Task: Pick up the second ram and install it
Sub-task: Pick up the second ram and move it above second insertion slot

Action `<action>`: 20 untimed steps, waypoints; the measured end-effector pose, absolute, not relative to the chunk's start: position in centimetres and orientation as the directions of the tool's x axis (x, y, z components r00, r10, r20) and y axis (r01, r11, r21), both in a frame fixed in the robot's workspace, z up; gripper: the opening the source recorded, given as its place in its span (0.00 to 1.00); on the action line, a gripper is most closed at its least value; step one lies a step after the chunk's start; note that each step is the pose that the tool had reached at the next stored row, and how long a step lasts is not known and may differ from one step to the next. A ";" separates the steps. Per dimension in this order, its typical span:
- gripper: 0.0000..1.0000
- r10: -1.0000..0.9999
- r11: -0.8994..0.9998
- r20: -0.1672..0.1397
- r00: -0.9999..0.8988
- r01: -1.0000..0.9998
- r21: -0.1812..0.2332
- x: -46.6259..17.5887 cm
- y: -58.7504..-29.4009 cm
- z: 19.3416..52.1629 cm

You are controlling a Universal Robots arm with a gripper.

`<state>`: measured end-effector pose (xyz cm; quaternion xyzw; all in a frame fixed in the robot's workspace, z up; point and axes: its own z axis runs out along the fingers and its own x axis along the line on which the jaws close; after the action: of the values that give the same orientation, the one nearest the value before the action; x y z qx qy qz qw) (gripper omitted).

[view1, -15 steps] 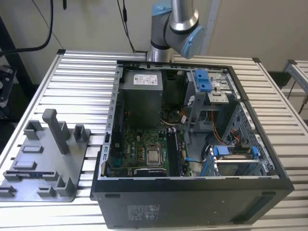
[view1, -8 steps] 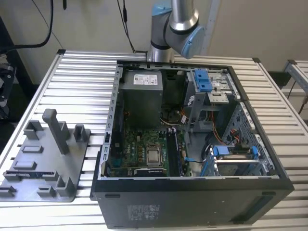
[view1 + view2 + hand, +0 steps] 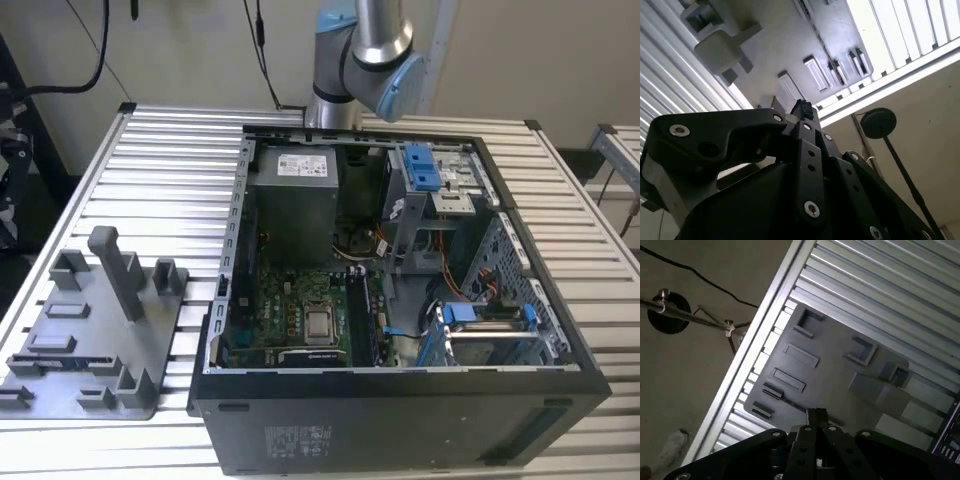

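At the exterior view's left: tray [image 3: 150, 340] flat on the desk [image 3: 170, 170], 9 o'clock of the open case [image 3: 400, 425].
Ram [image 3: 60, 361]: thin dark stick seated near the tray's 7 o'clock corner, long axis 9 to 3, not yet lifted.
Pincer [image 3: 816, 415]: pressed together, empty, hanging over the tray, apart from it; in the first wrist view its tips line up over the ram's length.
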<state>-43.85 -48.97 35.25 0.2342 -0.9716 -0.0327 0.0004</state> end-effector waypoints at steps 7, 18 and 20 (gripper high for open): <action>0.11 -0.563 0.824 -0.015 -0.826 -0.563 0.063 -43.9 -49.0 35.2; 0.11 -0.706 0.706 -0.016 -0.708 -0.705 0.063 -43.9 -49.0 34.9; 0.11 -0.718 0.693 -0.017 -0.695 -0.718 0.061 -44.0 -49.0 34.8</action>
<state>-44.04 -48.97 34.85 0.3902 -0.9202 -0.0317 0.0040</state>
